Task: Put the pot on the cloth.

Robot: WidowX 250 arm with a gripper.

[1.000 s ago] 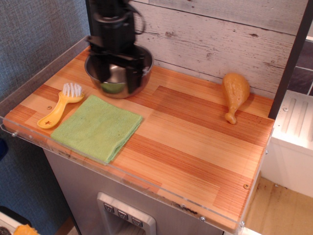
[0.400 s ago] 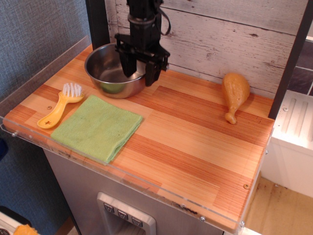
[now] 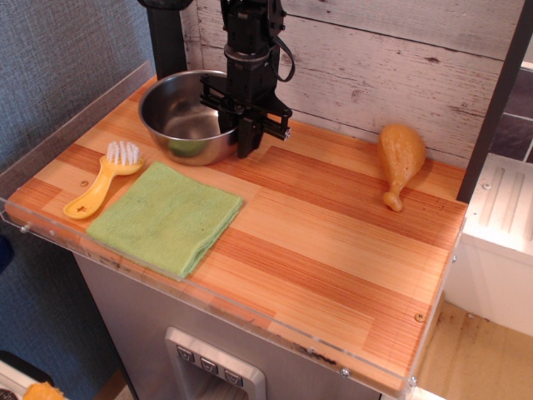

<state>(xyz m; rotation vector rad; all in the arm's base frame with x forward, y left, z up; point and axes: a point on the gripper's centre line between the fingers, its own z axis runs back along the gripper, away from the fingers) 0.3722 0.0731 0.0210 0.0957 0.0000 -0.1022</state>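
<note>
The shiny steel pot (image 3: pixel 179 117) stands at the back left of the wooden table, and a bit of green shows on its outside. My black gripper (image 3: pixel 237 137) comes down over the pot's right rim, with one finger inside the bowl and one outside. The jaws look closed on that rim. The light green folded cloth (image 3: pixel 166 217) lies flat in front of the pot near the table's front left edge, apart from pot and gripper.
A yellow-handled brush (image 3: pixel 102 179) with white bristles lies left of the cloth. A tan toy drumstick (image 3: pixel 400 162) lies at the back right. A whitewashed plank wall (image 3: pixel 375 67) runs behind the table, and a clear plastic lip (image 3: pixel 50 229) edges its left and front.
My gripper moved from above the pot's middle to its right rim and came down. Its fingers drew closer together around the rim. The pot shifted slightly to the left.
</note>
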